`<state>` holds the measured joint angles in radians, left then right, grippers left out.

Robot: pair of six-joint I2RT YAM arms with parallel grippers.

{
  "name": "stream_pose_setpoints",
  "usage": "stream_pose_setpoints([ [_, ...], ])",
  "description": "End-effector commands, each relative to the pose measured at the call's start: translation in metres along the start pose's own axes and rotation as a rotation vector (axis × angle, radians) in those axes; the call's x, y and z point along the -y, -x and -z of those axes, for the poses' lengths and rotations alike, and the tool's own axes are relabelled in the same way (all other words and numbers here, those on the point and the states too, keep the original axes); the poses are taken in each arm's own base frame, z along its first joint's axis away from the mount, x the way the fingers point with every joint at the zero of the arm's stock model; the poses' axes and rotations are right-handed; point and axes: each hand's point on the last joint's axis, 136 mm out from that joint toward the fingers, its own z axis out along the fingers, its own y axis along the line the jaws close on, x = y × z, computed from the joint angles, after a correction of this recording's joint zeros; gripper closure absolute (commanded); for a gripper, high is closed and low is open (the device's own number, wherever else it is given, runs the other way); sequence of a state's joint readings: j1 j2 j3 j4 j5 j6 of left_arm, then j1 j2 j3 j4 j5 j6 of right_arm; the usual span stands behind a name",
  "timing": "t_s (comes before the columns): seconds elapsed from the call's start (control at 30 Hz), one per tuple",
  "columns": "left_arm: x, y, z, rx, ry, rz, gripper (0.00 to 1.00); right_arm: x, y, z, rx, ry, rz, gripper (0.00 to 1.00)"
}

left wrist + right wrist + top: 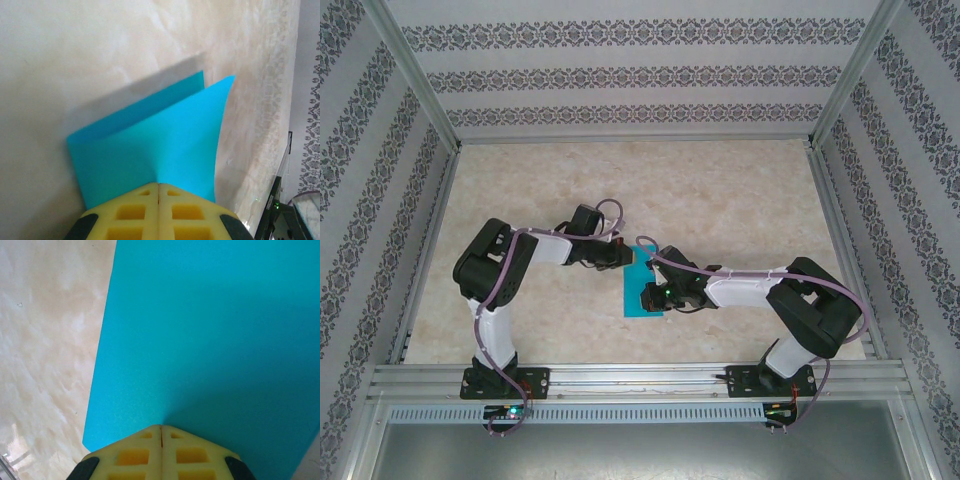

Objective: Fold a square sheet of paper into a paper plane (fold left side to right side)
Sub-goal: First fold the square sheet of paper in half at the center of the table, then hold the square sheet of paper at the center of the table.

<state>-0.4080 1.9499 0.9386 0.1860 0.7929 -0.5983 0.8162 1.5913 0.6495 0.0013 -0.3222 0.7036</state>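
The sheet of paper [635, 296] lay on the worktop [740, 200] between your two arms, near its front middle. You had the left-to-right fold well under way but not finished. In the left wrist view the upper layer arched over the lower one, its far corner curled up and the edges not matched. Your left jaws were fully closed and seemed to press on that raised flap near the fold. Your right jaws were closed too, tips at the flat paper, though I could not tell whether they gripped it. You had the flattening, the creasing and every later fold of the plane left to do.
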Motion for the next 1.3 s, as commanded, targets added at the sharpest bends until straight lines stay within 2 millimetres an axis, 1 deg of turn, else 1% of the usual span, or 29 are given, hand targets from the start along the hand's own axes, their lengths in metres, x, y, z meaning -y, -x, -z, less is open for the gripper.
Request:
stream_pose_setpoints([
  [0.0, -0.047, 0.048, 0.013, 0.149, 0.174, -0.037, 0.97, 0.055, -0.074, -0.001, -0.239, -0.192, -0.085, 1.00],
  [0.27, -0.048, 0.073, 0.014, 0.150, 0.208, -0.057, 0.97, 0.054, -0.071, -0.002, -0.216, -0.184, -0.096, 1.00],
  [0.33, -0.043, 0.077, 0.017, 0.165, 0.200, -0.063, 0.97, 0.053, -0.069, -0.002, -0.210, -0.182, -0.097, 1.00],
  [0.43, -0.030, 0.082, 0.027, 0.195, 0.188, -0.081, 0.97, 0.051, -0.066, -0.003, -0.197, -0.172, -0.100, 1.00],
  [0.53, -0.013, 0.085, 0.042, 0.225, 0.174, -0.107, 0.97, 0.047, -0.062, -0.004, -0.178, -0.156, -0.104, 1.00],
  [0.6, -0.002, 0.081, 0.053, 0.236, 0.166, -0.115, 0.97, 0.044, -0.058, -0.004, -0.162, -0.145, -0.108, 1.00],
  [0.7, 0.009, 0.060, 0.067, 0.234, 0.143, -0.084, 0.97, 0.043, -0.055, -0.004, -0.137, -0.137, -0.121, 1.00],
  [0.8, 0.019, 0.028, 0.068, 0.206, 0.087, -0.054, 0.97, 0.043, -0.051, -0.005, -0.111, -0.130, -0.129, 1.00],
  [0.9, 0.024, -0.005, 0.062, 0.146, 0.075, -0.039, 0.97, 0.041, -0.049, -0.005, -0.102, -0.120, -0.127, 1.00],
  [1.0, 0.036, -0.030, 0.047, 0.092, 0.030, -0.038, 0.97, 0.041, -0.048, -0.006, -0.100, -0.119, -0.125, 1.00],
  [1.1, 0.040, -0.042, 0.035, 0.075, 0.022, -0.047, 0.97, 0.043, -0.050, -0.007, -0.103, -0.127, -0.128, 1.00],
  [1.27, 0.027, -0.046, 0.020, 0.045, 0.052, -0.033, 0.97, 0.043, -0.052, -0.008, -0.112, -0.128, -0.129, 1.00],
])
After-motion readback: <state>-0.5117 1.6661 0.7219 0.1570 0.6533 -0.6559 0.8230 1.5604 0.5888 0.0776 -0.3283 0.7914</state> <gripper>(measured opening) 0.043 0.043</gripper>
